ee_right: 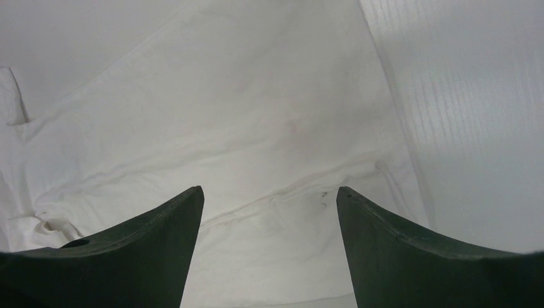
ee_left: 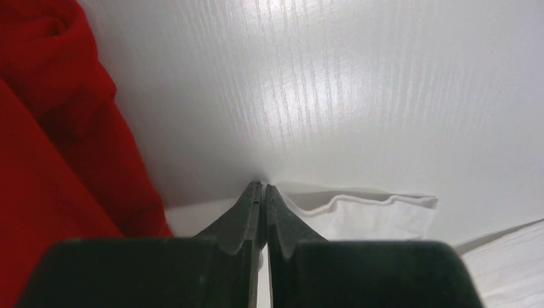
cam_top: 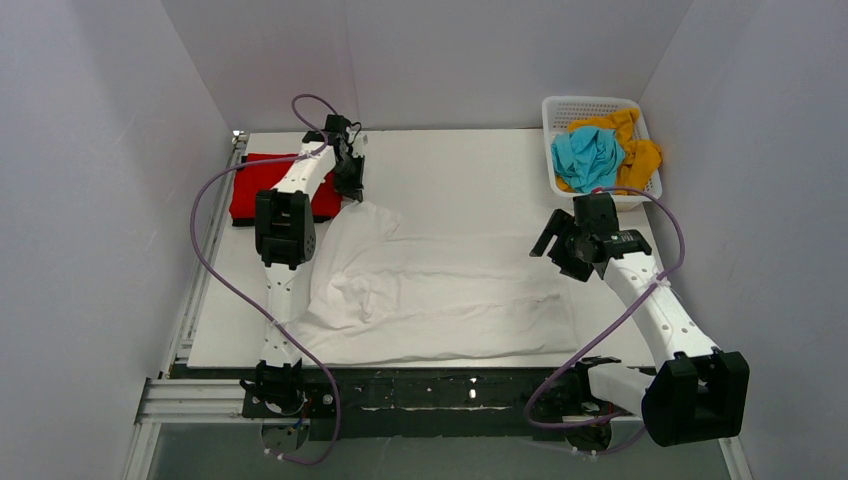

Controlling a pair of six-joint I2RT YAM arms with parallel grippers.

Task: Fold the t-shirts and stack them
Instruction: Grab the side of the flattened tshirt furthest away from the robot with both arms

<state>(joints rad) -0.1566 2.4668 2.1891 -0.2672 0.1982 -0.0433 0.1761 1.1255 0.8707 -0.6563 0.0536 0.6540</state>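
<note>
A white t-shirt lies spread out and wrinkled across the middle of the table. My left gripper is at its far left sleeve, shut on the white fabric, whose edge runs into the closed fingertips. A folded red t-shirt lies at the far left, just left of that gripper; a dark edge shows under it. My right gripper hovers open and empty over the shirt's right side, its fingers wide apart. Teal-blue and mustard-orange t-shirts lie crumpled in the basket.
A white lattice basket stands at the far right corner. White walls enclose the table on three sides. Purple cables loop from both arms. The bare white tabletop shows behind the white shirt.
</note>
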